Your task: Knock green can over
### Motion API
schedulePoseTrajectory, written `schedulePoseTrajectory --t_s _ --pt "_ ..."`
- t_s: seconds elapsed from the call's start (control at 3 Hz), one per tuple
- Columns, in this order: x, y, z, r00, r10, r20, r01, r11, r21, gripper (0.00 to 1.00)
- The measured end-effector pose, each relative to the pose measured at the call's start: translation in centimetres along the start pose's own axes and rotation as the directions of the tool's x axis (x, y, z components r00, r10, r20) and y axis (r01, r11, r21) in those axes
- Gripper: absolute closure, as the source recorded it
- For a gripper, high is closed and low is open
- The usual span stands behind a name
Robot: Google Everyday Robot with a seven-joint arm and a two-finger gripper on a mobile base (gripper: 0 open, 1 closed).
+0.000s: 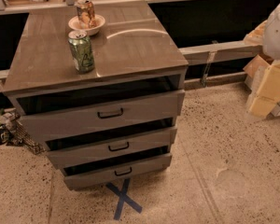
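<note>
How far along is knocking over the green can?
Nothing looks done yet: the green can stands upright on the cabinet top, in front of the copper can in its white bowl. Nothing is in hand; the gripper is partly in view. Left: reach the can and tip it over.

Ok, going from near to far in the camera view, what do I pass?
First the blue tape cross, then drawers, green can, bowl holding the copper can. The gripper is partly in view.
</note>
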State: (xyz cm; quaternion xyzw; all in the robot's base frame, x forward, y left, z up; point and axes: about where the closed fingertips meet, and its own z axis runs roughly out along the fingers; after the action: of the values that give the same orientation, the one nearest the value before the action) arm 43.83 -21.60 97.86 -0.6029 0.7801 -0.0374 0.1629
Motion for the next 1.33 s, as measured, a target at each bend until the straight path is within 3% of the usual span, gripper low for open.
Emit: schedulePoseTrajectory --t_s 0.33,0.67,1.0,1.33 --pt "0.0 0.0 0.0 1.000 0.000 0.000 0.000 1.0000 0.000 0.00" --pt "-1.8 -1.2 1.9 0.999 -0.011 0.043 0.010 0.9998 0.018 0.00" --pt "-5.0 -3.6 4.8 0.986 -0.034 0.163 0.029 0.9991 0.031 0.00" --pt "-8.6 -6.3 7.3 0.945 -0.017 0.326 0.012 0.9998 0.016 0.00"
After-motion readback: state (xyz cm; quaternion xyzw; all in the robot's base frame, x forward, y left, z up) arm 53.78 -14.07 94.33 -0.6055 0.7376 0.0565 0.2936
